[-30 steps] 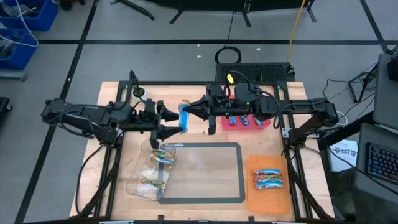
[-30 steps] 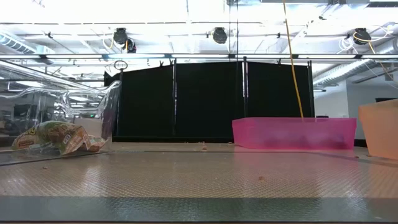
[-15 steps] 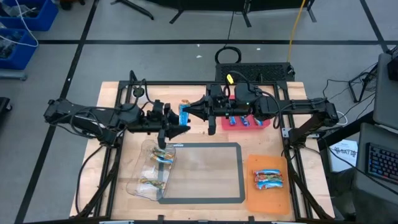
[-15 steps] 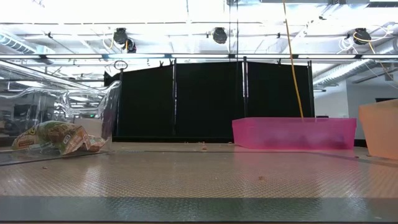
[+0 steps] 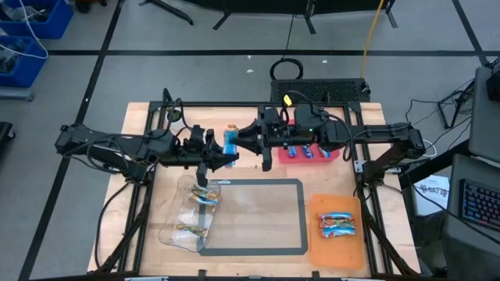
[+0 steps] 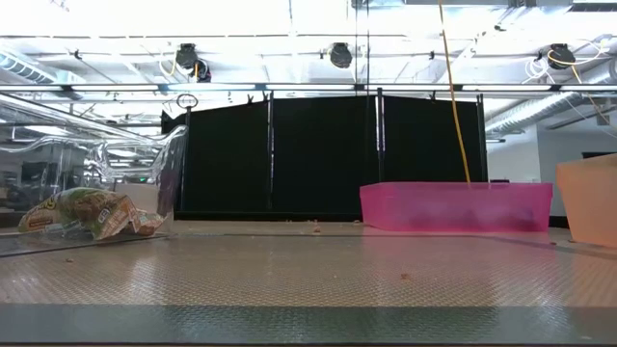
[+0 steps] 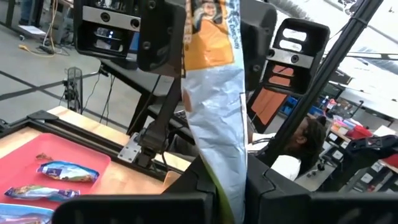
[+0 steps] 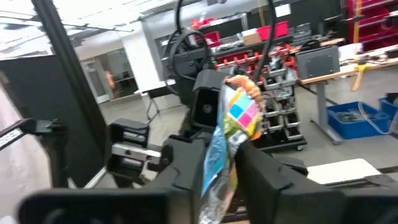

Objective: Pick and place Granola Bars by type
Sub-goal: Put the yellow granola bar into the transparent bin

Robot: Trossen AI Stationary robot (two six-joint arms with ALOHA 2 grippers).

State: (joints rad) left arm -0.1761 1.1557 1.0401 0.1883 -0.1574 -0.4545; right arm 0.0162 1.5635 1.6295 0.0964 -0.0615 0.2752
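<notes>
High view: above the table's back half, the left gripper (image 5: 223,156) and right gripper (image 5: 237,139) meet tip to tip at one blue granola bar (image 5: 230,141). Left wrist view: its dark fingers (image 7: 264,180) pinch the bar's crinkled silver foil end. Right wrist view: the bar's glossy multicoloured end sits between that gripper's fingers (image 8: 261,168); grip cannot be told.

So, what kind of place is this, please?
Probably a robotics lab or workshop: a wooden table in a black frame with two arms, exposed ceiling pipes, and shelves of red bins beyond.
</notes>
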